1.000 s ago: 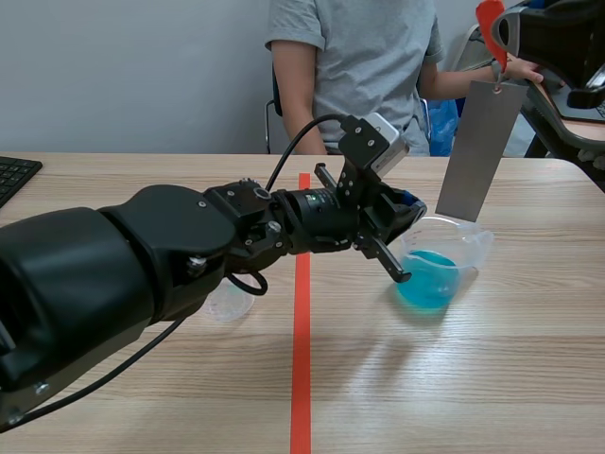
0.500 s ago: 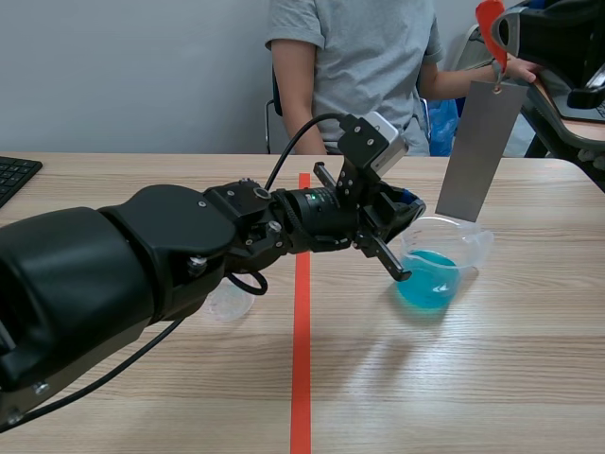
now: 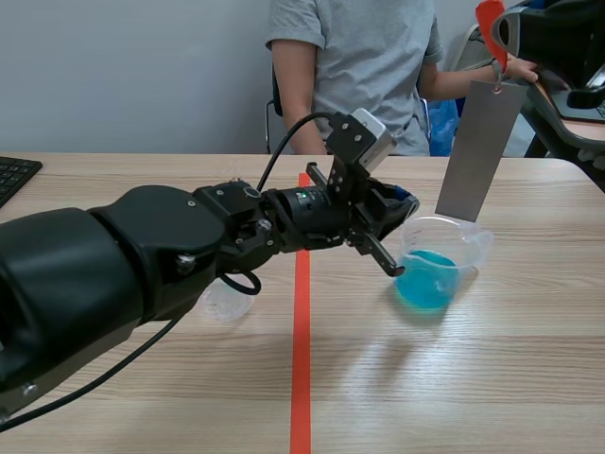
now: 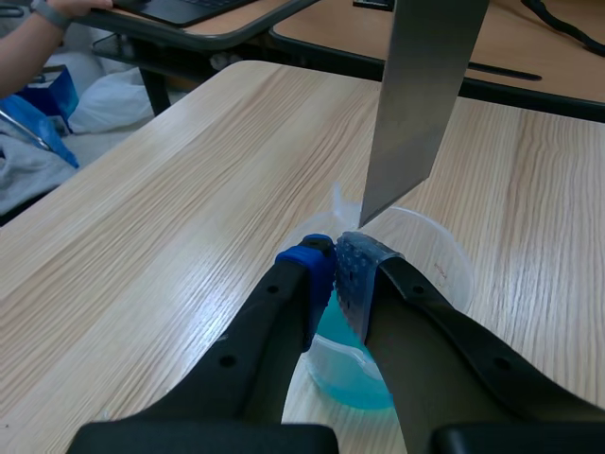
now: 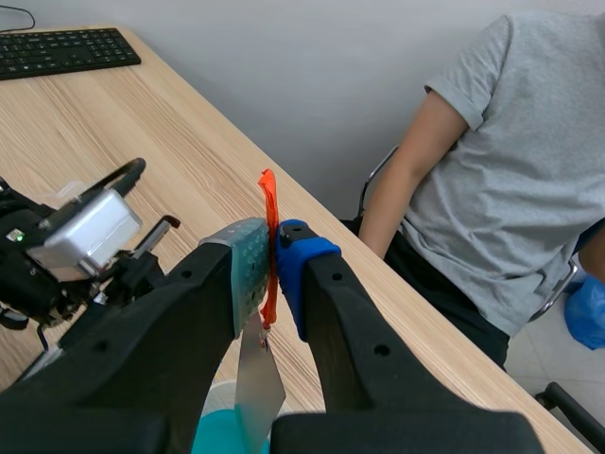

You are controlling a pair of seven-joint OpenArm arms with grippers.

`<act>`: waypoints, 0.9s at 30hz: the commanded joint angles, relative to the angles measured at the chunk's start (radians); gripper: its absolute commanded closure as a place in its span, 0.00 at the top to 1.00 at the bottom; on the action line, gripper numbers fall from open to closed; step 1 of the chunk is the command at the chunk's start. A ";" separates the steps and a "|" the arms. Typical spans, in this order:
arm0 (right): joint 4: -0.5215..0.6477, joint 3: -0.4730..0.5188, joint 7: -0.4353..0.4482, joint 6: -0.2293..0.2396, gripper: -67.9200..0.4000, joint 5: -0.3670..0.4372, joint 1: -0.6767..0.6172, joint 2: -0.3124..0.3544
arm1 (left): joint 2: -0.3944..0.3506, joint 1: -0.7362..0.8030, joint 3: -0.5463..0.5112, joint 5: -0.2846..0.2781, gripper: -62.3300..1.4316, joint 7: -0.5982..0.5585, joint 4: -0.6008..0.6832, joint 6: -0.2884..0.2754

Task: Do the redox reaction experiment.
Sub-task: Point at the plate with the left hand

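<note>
The right gripper pinches the orange-red strap. The metal plate hangs upright, its tip just above the beaker on the desk's right half. The left gripper hovers empty by the beaker's rim.

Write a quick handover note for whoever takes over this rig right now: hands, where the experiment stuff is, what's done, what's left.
Left hand: shut and empty, by the rim of the beaker.
Right hand: raised, shut on the orange tag; the metal sheet hangs from the tag.
Things: the blue liquid is in the beaker. The sheet's lower edge hangs by the beaker's far rim, apparently not in the liquid.
Done: beaker filled, sheet lifted over it.
Left: lower the sheet into the liquid.
</note>
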 commanded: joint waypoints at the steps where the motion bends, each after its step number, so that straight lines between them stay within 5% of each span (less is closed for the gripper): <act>1: 0.002 0.018 0.014 0.005 0.03 0.014 0.017 0.016 | -0.050 0.016 -0.027 -0.015 0.11 -0.017 0.091 -0.001; 8: 0.002 0.018 0.014 0.005 0.03 0.014 0.017 0.016 | -0.298 0.197 -0.144 -0.019 0.11 -0.008 0.375 -0.001; 17: 0.002 0.018 0.014 0.005 0.03 0.014 0.016 0.016 | -0.636 0.618 -0.459 -0.167 0.11 -0.007 0.711 0.056; 21: 0.002 0.018 0.015 0.005 0.03 0.014 0.016 0.016 | -0.707 0.856 -0.611 -0.195 0.11 -0.007 0.779 0.104; 27: -0.001 0.018 0.015 0.005 0.03 0.013 0.016 0.010 | -0.712 1.182 -0.808 -0.195 0.11 -0.014 0.795 0.117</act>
